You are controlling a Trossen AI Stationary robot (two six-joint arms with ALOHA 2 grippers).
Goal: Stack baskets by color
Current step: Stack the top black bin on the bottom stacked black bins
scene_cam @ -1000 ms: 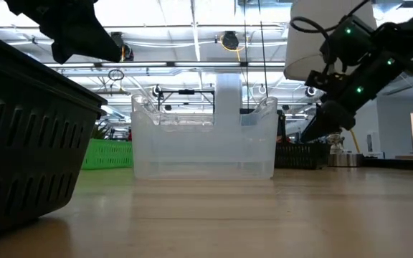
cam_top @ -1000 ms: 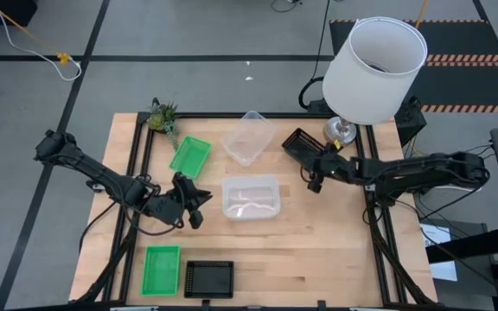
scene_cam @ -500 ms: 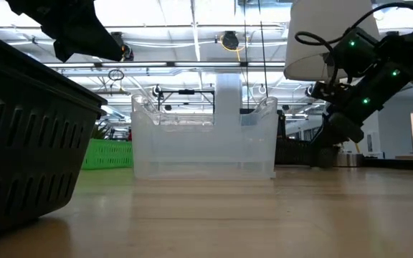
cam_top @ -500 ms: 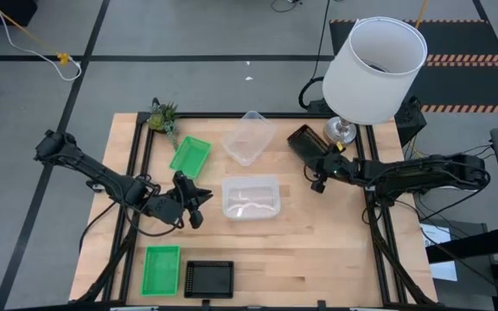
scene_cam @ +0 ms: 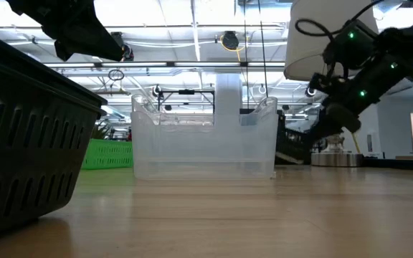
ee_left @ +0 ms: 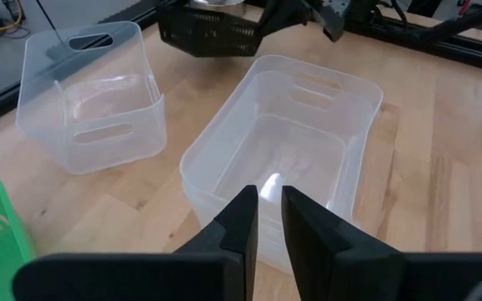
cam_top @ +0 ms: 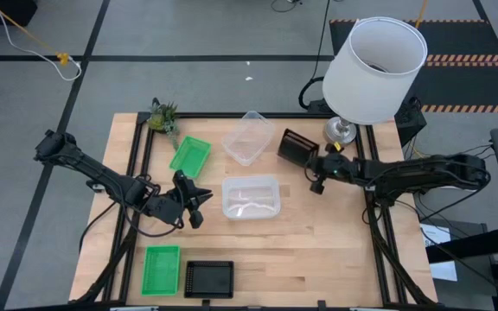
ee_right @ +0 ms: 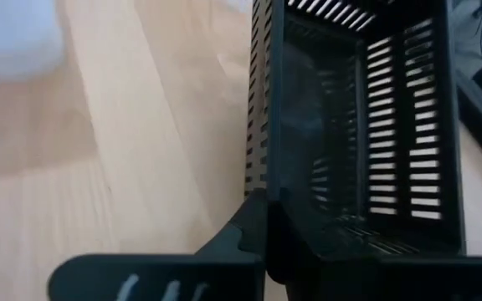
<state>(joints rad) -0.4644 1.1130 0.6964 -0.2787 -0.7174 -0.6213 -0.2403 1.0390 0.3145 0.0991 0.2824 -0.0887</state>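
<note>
Right gripper (cam_top: 311,164) pinching rim of black basket (cam_top: 297,146), jaws pressed on wall, tilting it off bench (cam_top: 318,233) near lamp. Left gripper (cam_top: 199,200) hovering beside clear basket (cam_top: 251,197), jaws nearly together, empty. Next move likely calling for carry to black basket (cam_top: 208,279) at front edge.

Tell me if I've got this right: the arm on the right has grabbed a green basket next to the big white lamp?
Not quite: the basket is black, not green. The high view shows the right gripper shut on the black basket beside the white lamp; the right wrist view shows its dark slotted walls.
</note>
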